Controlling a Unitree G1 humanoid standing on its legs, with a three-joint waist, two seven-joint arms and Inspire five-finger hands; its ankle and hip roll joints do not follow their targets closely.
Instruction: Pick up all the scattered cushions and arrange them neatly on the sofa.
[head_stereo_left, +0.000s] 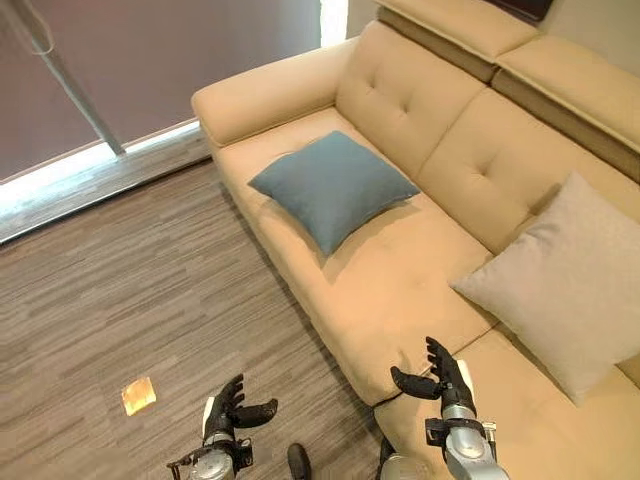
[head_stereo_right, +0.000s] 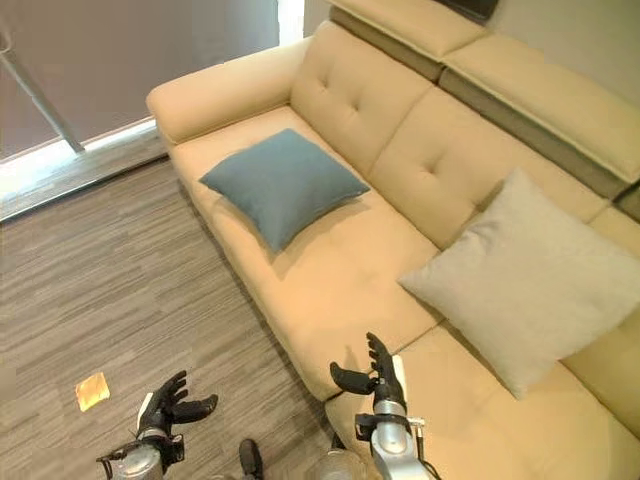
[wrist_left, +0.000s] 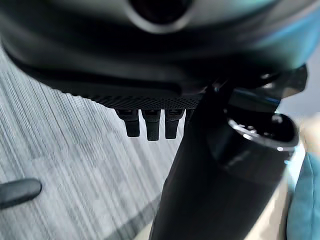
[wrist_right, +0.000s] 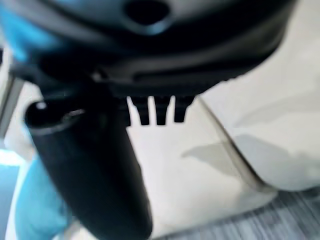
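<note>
On the sofa (head_stereo_left: 390, 290), seat section nearest the armrest: one blue cushion (head_stereo_left: 332, 186), lying flat and turned cornerwise to the seat edge, clear of the backrest. Further along the same sofa: one beige cushion (head_stereo_left: 566, 282), propped at a slant against the backrest, its lower corner resting on the seat.

In front of the sofa, on the wood floor (head_stereo_left: 130, 290): one small yellowish scrap (head_stereo_left: 138, 395), too small to identify. No cushion is seen lying there.

Step in hand, as judged: straightening the blue cushion. Best done by reaching along the sofa seat to it, taking it by opposite edges, standing it upright against the backrest and squaring it to match the beige one.

Left hand (head_stereo_left: 232, 409): over the floor short of the sofa front, fingers loosely spread, thumb apart, holding and touching nothing.

Right hand (head_stereo_left: 440, 377): at the sofa's front edge, near the beige cushion's lower corner, fingers loosely spread, likewise empty.
</note>
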